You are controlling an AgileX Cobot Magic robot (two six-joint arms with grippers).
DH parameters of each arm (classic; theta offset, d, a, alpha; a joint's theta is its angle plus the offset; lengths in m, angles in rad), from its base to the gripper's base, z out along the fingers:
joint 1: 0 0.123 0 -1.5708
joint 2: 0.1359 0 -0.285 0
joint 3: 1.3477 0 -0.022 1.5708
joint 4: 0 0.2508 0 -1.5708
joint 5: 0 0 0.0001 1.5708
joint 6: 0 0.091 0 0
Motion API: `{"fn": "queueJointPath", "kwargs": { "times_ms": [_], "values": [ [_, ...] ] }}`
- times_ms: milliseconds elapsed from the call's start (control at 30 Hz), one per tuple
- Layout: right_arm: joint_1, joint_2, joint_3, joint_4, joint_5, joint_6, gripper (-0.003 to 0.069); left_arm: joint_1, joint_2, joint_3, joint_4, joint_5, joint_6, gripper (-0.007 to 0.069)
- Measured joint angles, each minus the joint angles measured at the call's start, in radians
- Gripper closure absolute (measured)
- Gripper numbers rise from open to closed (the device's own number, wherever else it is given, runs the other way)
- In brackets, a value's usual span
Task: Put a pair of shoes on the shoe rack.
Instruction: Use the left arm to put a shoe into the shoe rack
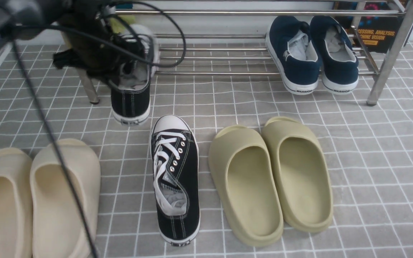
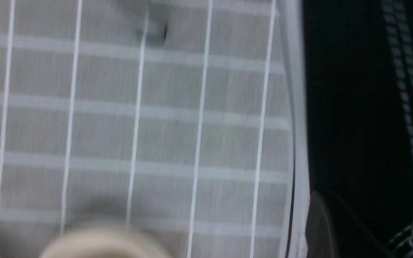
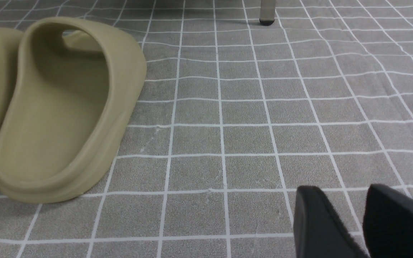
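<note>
**Front view first: one sneaker in the left hand, its mate waiting on the counter**

Front view: the left hand (image 1: 127, 70) is clenched on the held sneaker (image 1: 132, 100), apparently at the collar. The heel faces the camera and the toe is aimed at the shoe rack (image 1: 228, 50), just beside its near left leg. The second sneaker (image 1: 176, 172) lies flat on the counter (image 1: 371, 161), toe toward the rack, between the cream slides (image 1: 38, 200) and the olive slides (image 1: 271, 179). It is well apart from both hands. The navy shoes (image 1: 312, 53) fill the right end of the lower shelf, and the left and middle bars are bare. I judge the sneakers light, with soft canvas uppers that give under pressure and stiffer rubber soles. The collar or heel counter looks like the firmest place to take hold, since the loose laces would slip.

Left wrist view: this picture is blurred. The black canvas and white stitching of the held sneaker (image 2: 353, 107) fill one side right up against the lens, with gridded counter (image 2: 120, 107) beyond. A pale smear is probably one of the cream slides (image 2: 102, 245). The fingers cannot be made out here.

Right wrist view: the right hand (image 3: 346, 195) is released and holds nothing, its two dark fingers (image 3: 314, 222) parted over bare counter (image 3: 246, 136). The olive slides (image 3: 66, 114) lie near it, and a leg of the shoe rack (image 3: 266, 14) stands beyond. Neither sneaker shows in this view.
</note>
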Motion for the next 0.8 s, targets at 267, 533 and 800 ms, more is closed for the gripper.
{"fn": "queueJointPath", "kwargs": {
  "times_ms": [267,533,800],
  "values": [
    [0.0,0.0,0.0,0.0,0.0,0.0,0.0419,0.0,0.169,-0.249,0.016,-0.009,0.002,0.0638],
    [0.0,0.0,0.0,0.0,0.0,0.0,0.0419,0.0,0.231,-0.289,0.055,-0.125,-0.022,0.0638],
    [0.0,0.0,0.0,0.0,0.0,0.0,0.0419,0.0,0.24,-0.29,0.073,-0.201,-0.059,0.0637]
  ]
}}
